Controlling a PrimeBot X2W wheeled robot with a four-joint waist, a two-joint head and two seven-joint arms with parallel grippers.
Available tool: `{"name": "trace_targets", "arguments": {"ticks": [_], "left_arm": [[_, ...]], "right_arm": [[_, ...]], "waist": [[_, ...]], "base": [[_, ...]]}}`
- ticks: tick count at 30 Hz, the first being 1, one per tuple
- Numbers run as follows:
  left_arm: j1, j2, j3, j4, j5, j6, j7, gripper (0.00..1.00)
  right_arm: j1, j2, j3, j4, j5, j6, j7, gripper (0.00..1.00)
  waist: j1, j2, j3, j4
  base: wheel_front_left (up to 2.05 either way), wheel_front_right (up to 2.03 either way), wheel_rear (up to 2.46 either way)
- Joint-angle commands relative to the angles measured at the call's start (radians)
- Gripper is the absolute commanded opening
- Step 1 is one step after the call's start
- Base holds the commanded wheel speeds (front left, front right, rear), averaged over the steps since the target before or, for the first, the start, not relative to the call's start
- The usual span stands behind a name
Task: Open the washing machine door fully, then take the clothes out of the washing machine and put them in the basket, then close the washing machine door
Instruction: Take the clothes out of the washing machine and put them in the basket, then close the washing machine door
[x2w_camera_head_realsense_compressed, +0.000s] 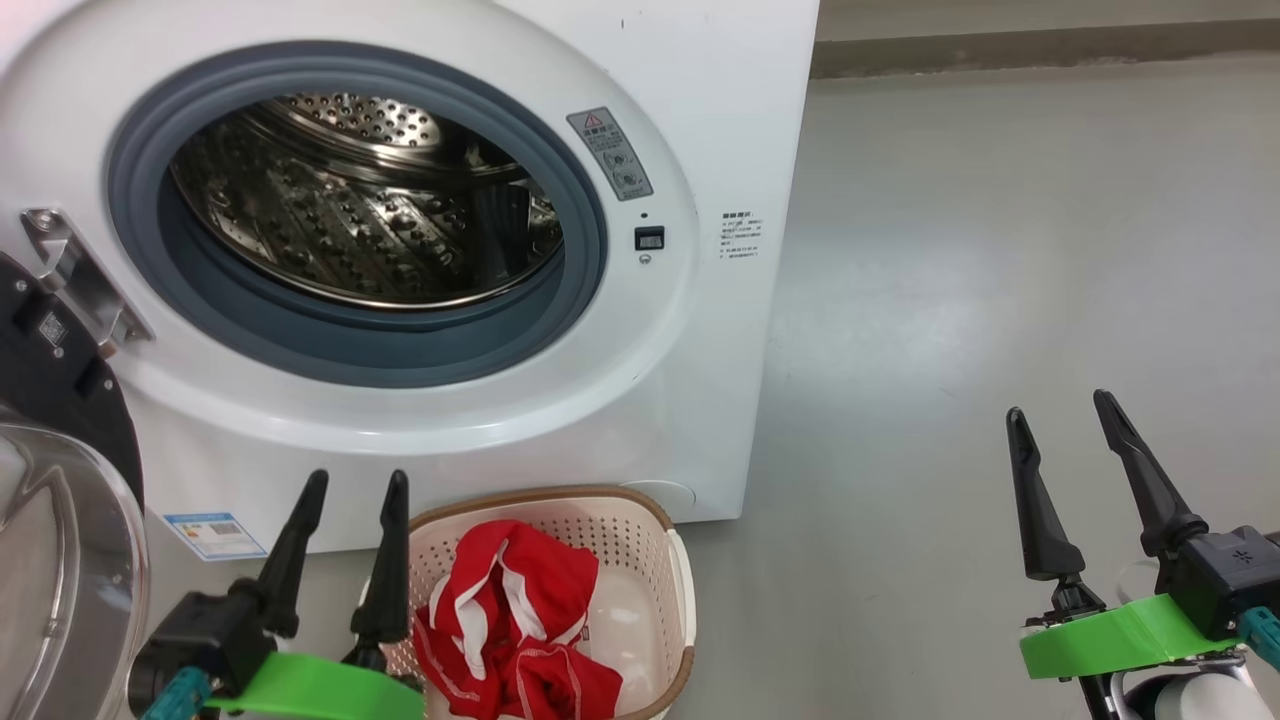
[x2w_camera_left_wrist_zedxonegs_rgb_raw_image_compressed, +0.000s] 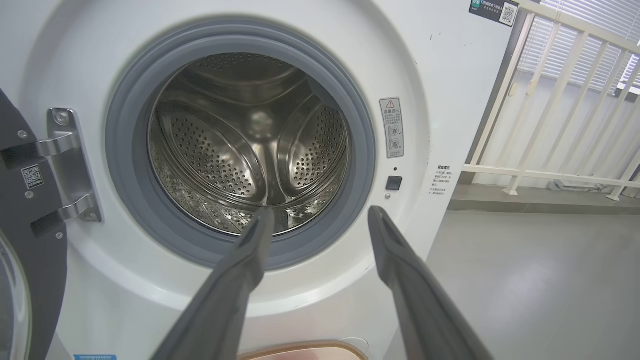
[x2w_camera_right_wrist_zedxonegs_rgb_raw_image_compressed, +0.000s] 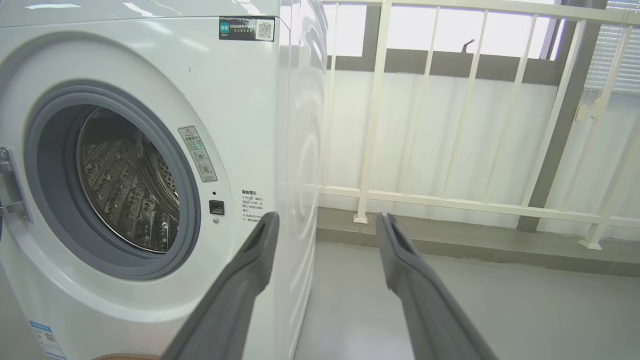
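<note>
Currently red clothes (x2w_camera_head_realsense_compressed: 510, 620) are piled in the basket (x2w_camera_head_realsense_compressed: 640, 512) before the washing machine (x2w_camera_head_realsense_compressed: 700, 120) (washing machine door (x2w_camera_head_realsense_compressed: 60, 400) swung open); left gripper (x2w_camera_head_realsense_compressed: 358, 482) and right gripper (x2w_camera_head_realsense_compressed: 1060, 402) are held spread, empty.

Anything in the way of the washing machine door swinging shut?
Nothing lies across the rubber ring; the drum looks empty. The open left gripper hovers before the opening, possibly in the door's swing; the basket sits lower.
</note>
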Motion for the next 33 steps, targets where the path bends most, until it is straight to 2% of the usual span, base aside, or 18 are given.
{"name": "trace_targets", "arguments": {"ticks": [1,8,24,27,33], "left_arm": [[-0.001,0.02,0.031,-0.037,0.007,0.009,0.002,1.0],[0.046,0.027,0.031,-0.072,0.0,0.02,0.02,1.0],[0.044,0.037,0.02,-0.084,0.005,0.039,0.024,1.0],[0.044,0.044,0.02,-0.081,0.029,0.066,0.029,1.0],[0.042,0.047,0.013,-0.084,0.036,0.076,0.027,1.0]], "right_arm": [[-0.004,-0.008,0.018,-0.027,-0.006,0.005,-0.005,1.0],[0.008,-0.008,0.014,-0.03,-0.013,0.005,-0.005,1.0],[0.007,-0.008,0.003,-0.035,-0.028,0.005,-0.005,1.0],[0.008,-0.008,0.006,-0.035,-0.026,0.005,-0.005,1.0],[0.015,-0.008,-0.001,-0.034,-0.026,0.005,-0.005,1.0]], "waist": [[0.0,-0.0001,-0.007,-0.003],[0.0,-0.0001,-0.018,-0.011],[0.0,-0.0001,-0.02,-0.008],[0.0,-0.0001,-0.023,-0.007],[0.0,-0.0001,-0.024,-0.001]], "base": [[0.0,0.0,0.0],[0.0,0.0,0.0],[0.0,0.0,0.0],[-0.11,0.11,0.0],[-0.72,0.72,0.0]]}}
